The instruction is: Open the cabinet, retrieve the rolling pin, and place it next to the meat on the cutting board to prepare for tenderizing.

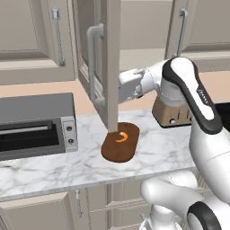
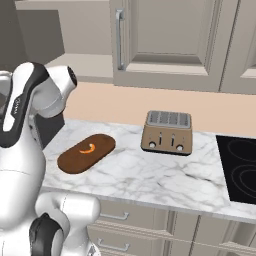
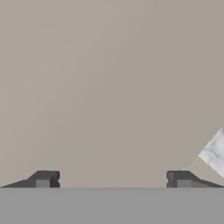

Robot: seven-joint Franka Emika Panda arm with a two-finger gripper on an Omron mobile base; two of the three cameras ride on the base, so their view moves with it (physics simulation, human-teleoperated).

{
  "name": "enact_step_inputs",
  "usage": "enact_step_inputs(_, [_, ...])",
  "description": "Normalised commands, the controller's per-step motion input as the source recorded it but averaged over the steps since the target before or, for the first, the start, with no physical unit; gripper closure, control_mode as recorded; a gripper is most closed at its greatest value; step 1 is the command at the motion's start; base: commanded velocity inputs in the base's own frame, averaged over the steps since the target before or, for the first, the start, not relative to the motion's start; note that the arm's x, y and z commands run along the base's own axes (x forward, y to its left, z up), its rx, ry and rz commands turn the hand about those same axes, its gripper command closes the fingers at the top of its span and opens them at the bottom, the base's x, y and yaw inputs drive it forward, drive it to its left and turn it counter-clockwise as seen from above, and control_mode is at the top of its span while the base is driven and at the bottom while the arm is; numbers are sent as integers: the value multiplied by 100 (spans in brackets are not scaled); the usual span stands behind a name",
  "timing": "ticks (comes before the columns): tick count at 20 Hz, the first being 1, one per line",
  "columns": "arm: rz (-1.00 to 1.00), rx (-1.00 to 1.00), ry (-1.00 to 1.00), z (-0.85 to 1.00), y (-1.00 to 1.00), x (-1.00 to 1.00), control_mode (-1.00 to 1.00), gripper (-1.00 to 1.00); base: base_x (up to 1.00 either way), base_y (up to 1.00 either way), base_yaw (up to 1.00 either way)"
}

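hand (image 3: 113,179): fingers spread wide | holds nothing | faces cabinet (image 1: 113,63) door

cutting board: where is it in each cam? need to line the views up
Left base view: cutting board sits centre, on the marble counter, partly behind the edge of the open cabinet door.
Right base view: left of centre, on the counter, left of the toaster.
Hand view: facing a plain beige surface; no board to point to.
Shared landmark: the orange meat on the board, and the toaster.
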Motion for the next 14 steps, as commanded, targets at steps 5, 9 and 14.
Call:
enact_step_inputs(5, [3,0,0,-1,61,15,-100,-100,0,0,0])
enact_step_inputs(9, [5,1,0,-6,68,13,-100,-100,0,0,0])
enact_step_inputs(14, [1,1,-1,-1,33,-1,-100,-100,0,0,0])
